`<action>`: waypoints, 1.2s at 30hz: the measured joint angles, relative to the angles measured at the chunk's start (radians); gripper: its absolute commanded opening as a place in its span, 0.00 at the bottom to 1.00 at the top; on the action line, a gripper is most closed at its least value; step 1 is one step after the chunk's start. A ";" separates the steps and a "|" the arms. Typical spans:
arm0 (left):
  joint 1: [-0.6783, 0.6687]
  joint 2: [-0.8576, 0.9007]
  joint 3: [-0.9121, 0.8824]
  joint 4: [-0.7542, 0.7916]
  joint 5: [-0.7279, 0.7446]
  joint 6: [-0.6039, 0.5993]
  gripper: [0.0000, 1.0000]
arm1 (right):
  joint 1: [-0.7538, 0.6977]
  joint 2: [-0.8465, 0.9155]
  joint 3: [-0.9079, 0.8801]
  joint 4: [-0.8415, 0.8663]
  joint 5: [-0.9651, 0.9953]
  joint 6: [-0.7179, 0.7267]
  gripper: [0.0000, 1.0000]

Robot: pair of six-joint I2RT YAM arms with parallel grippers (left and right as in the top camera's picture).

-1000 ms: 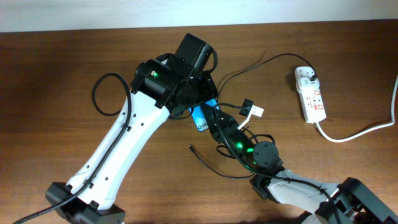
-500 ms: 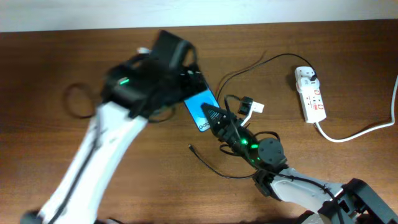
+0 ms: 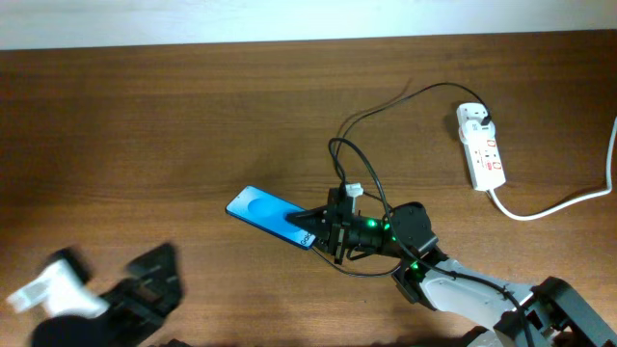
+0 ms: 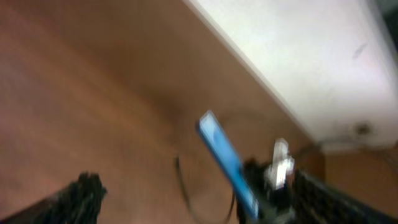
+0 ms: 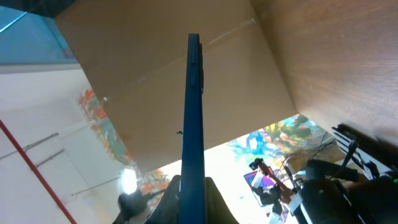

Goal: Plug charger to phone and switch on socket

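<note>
Wood of the brown table [image 3: 145,116] fills the top view, and the phone [image 3: 270,213] sits near the middle, far from every edge. Its long side runs from up-left to down-right, with the blue screen facing up. The right gripper [image 3: 323,228] pinches the phone's down-right end. The right wrist view shows what the top view does not: the phone from its thin side, a blue strip going straight up the picture, squeezed between the fingers [image 5: 169,198] at the bottom. The phone is held clear of the table. The top view alone shows the white socket [image 3: 484,149] far off to the right, near the table's right edge. The black charger [image 3: 405,94] runs from it in loops toward the right gripper. I cannot see where its small tip ends. The left wrist view is blurry. The left gripper [image 4: 199,193] has its dark fingers [image 4: 84,193] spread wide, holding nothing, well apart from the phone.
</note>
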 measured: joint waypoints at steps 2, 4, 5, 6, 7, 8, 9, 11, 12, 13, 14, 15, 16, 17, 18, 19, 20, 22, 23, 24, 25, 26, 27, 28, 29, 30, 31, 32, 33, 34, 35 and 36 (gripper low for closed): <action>0.000 0.010 -0.137 0.095 0.100 -0.100 0.99 | -0.016 0.000 0.000 -0.026 -0.006 0.005 0.04; 0.000 0.006 -0.269 0.140 0.176 -0.288 0.99 | -0.058 0.000 0.001 -0.089 -0.007 0.007 0.04; 0.000 0.002 -0.320 0.261 0.215 -0.378 0.99 | -0.067 0.000 0.001 -0.124 -0.003 0.010 0.04; 0.000 0.002 -0.333 0.296 0.224 -0.407 1.00 | -0.068 0.000 0.001 -0.134 0.001 0.009 0.04; 0.000 0.000 -0.355 0.361 0.238 -0.452 0.99 | -0.068 0.000 0.001 -0.146 0.005 0.009 0.04; 0.000 0.006 -0.370 0.377 0.247 -0.490 0.97 | -0.068 0.000 0.001 -0.148 0.004 0.009 0.04; 0.000 0.016 -0.389 0.379 0.257 -0.533 0.97 | -0.068 0.000 0.001 -0.148 0.004 0.009 0.04; 0.000 0.060 -0.418 0.387 0.295 -0.592 0.95 | -0.057 0.000 0.001 -0.105 0.004 0.010 0.04; 0.000 0.088 -0.426 0.389 0.313 -0.606 0.91 | -0.049 0.000 0.001 -0.104 0.004 0.010 0.04; 0.000 0.114 -0.427 0.404 0.323 -0.618 0.89 | -0.037 0.000 0.001 -0.102 0.004 0.010 0.04; 0.000 0.137 -0.427 0.411 0.330 -0.624 0.87 | -0.032 0.000 0.001 -0.101 0.005 0.009 0.04; 0.000 0.164 -0.428 0.412 0.335 -0.626 0.83 | -0.023 0.000 0.001 -0.083 0.004 0.009 0.04; 0.000 0.192 -0.428 0.415 0.338 -0.627 0.79 | -0.020 0.000 0.001 -0.074 0.004 0.009 0.04; 0.000 0.223 -0.428 0.434 0.340 -0.630 0.78 | -0.019 0.000 0.001 -0.069 0.004 0.010 0.04; 0.000 0.247 -0.428 0.449 0.340 -0.632 0.70 | -0.019 0.000 0.001 -0.063 0.004 0.010 0.04; 0.000 0.285 -0.428 0.465 0.341 -0.634 0.68 | -0.019 0.000 0.001 -0.061 0.005 0.010 0.04; 0.000 0.311 -0.429 0.492 0.342 -0.636 0.68 | -0.019 0.000 0.001 -0.049 0.004 0.010 0.04; 0.000 0.370 -0.430 0.569 0.346 -0.637 0.66 | -0.019 0.000 0.000 -0.023 0.008 0.010 0.04; 0.000 0.385 -0.430 0.584 0.346 -0.637 0.63 | -0.019 0.000 0.001 -0.013 0.016 0.010 0.04; 0.000 0.394 -0.430 0.609 0.349 -0.637 0.57 | -0.019 0.000 0.001 -0.013 0.020 0.009 0.04; 0.000 0.396 -0.430 0.620 0.350 -0.637 0.51 | -0.019 0.000 0.001 -0.013 0.024 0.010 0.04; 0.000 0.396 -0.430 0.634 0.349 -0.637 0.46 | -0.019 0.000 0.001 -0.013 0.027 0.009 0.04; 0.000 0.396 -0.430 0.637 0.349 -0.637 0.45 | -0.019 0.000 0.001 -0.013 0.027 0.010 0.04; 0.000 0.397 -0.430 0.647 0.349 -0.638 0.44 | -0.019 0.000 0.001 -0.013 0.028 0.010 0.04; 0.000 0.400 -0.430 0.673 0.349 -0.637 0.44 | -0.019 0.000 0.001 -0.011 0.032 0.010 0.04; 0.000 0.404 -0.430 0.683 0.349 -0.637 0.44 | -0.019 0.000 0.001 -0.011 0.039 0.010 0.04; 0.000 0.409 -0.430 0.690 0.349 -0.637 0.44 | -0.019 0.000 0.004 -0.011 0.042 0.010 0.04; -0.005 0.425 -0.430 0.705 0.349 -0.637 0.43 | -0.019 0.000 0.018 -0.011 0.042 0.010 0.04; -0.013 0.444 -0.430 0.721 0.349 -0.637 0.43 | -0.019 0.000 0.032 -0.011 0.039 0.009 0.04; -0.021 0.459 -0.431 0.745 0.349 -0.638 0.44 | -0.019 0.000 0.045 -0.011 0.039 0.009 0.04; -0.031 0.469 -0.431 0.784 0.349 -0.637 0.43 | -0.019 0.000 0.058 -0.026 0.038 0.009 0.04; -0.033 0.470 -0.431 0.795 0.349 -0.637 0.44 | -0.019 0.000 0.063 -0.048 0.039 0.010 0.04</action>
